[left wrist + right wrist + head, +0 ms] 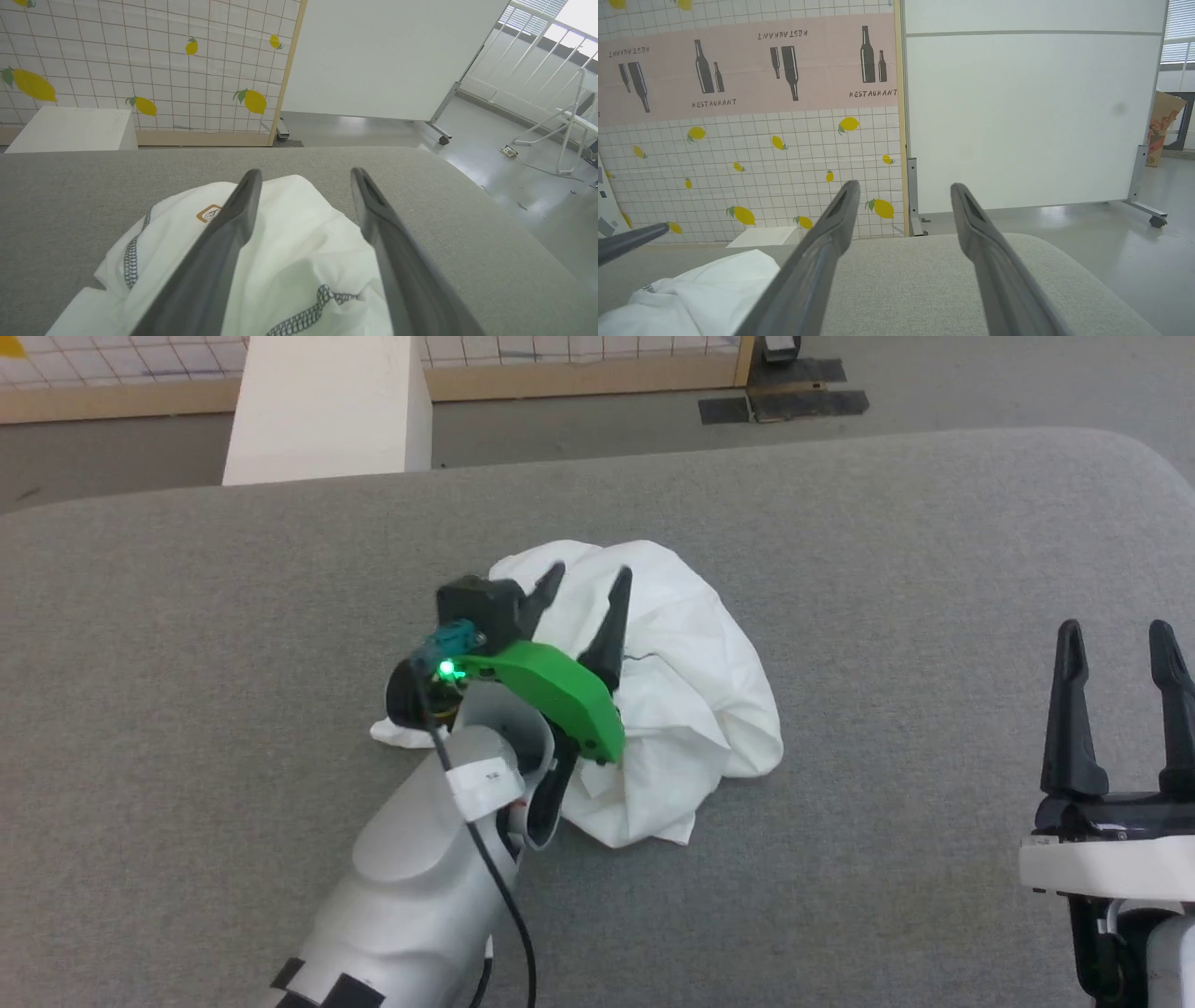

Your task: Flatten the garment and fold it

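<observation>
Here, garment: large soft white thin-fabric shirt [681,709], crumpled in a heap midway on the grey cloth-covered table [887,523].
Seams: grey-speckled stitching [131,256] shows on the folds.
Left gripper [590,574]: long dark fingers spread apart over the heap, nothing clamped.
Right gripper [1115,630]: fingers apart, holding nothing, well off to the shirt's right.
</observation>
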Controlling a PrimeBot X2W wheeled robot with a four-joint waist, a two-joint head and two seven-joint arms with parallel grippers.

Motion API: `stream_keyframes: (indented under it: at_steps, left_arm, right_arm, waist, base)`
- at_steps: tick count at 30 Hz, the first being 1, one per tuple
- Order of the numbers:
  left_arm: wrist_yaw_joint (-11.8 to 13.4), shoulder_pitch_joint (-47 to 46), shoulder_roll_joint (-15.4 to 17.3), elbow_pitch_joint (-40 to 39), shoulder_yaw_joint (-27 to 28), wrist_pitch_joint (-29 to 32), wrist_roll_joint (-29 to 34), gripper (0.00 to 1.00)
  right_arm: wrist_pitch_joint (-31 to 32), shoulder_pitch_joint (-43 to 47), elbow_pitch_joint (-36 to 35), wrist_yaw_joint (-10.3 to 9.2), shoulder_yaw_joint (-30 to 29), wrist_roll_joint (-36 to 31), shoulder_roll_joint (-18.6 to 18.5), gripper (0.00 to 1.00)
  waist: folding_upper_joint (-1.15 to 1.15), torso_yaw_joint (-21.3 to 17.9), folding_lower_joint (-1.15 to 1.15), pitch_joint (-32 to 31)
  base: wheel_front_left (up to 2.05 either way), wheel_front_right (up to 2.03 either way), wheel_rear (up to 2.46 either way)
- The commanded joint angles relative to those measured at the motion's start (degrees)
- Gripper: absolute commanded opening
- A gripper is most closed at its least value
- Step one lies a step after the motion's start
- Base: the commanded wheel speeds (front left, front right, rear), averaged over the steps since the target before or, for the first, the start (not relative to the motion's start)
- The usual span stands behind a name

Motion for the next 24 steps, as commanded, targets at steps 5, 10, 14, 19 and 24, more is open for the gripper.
stream_keyframes:
  at_steps: [5, 10, 14, 19, 24]
  left_arm:
    - [1.6, 3.99, 6.21, -10.91, 3.58, -3.5, 2.09, 1.0]
    - [5.48, 14.34, 13.0, -24.42, 7.16, -4.13, 7.02, 1.0]
    - [8.5, 25.29, 15.26, -35.76, 12.4, -4.17, 10.85, 1.0]
    - [9.94, 37.66, 12.99, -45.22, 19.24, -4.18, 14.08, 1.0]
    - [7.59, 42.28, 9.4, -47.17, 23.16, -4.18, 15.46, 1.0]
  right_arm:
    - [-0.33, 1.08, 0.66, -0.09, -0.61, -0.27, -0.01, 1.0]
    - [-0.33, 3.02, 0.78, -0.09, -0.59, 0.08, -0.01, 1.0]
    - [-0.28, 4.65, 0.51, -0.09, -0.06, 0.29, -0.01, 1.0]
    - [0.25, 6.63, -0.4, -0.09, 0.3, 0.56, -0.01, 1.0]
    - [2.36, 6.64, -2.35, -0.09, 2.84, -0.38, -0.01, 1.0]
  waist:
    - [-0.01, 2.74, 0.0, -3.23]
    - [-0.01, 3.95, 0.0, -4.16]
    - [-0.01, 4.47, 0.0, -4.16]
    - [-0.01, 5.55, 0.0, -3.72]
    - [-0.01, 7.05, 0.0, -2.29]
  base:
    - [0.0, 0.0, 0.0]
    - [0.0, 0.0, 0.0]
    - [0.0, 0.0, 0.0]
    - [0.0, 0.0, 0.0]
    - [0.0, 0.0, 0.0]
